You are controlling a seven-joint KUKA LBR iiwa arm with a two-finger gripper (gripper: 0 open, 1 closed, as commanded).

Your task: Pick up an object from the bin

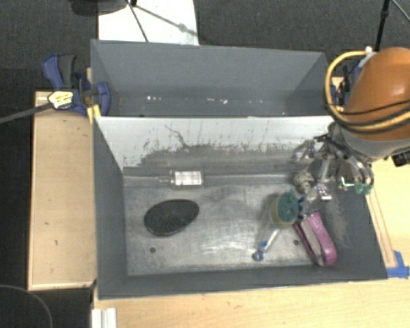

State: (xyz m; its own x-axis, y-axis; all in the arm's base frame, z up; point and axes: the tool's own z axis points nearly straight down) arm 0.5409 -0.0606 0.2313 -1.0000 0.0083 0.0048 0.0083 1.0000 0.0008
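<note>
Approach step: my pincer [311, 193] hangs in the bin [212, 227] by the right wall, over the green brush [285, 210] beside the purple case [320, 239], can't tell how open; next I settle on one and close.

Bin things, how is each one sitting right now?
Black oval: lying flat, alone at the left.
Clear tube: on its side, at the back.
Green tool: lying down, handle toward the front.
Purple thing: lying beside the Green tool.
Gripper: low over those two.
</note>
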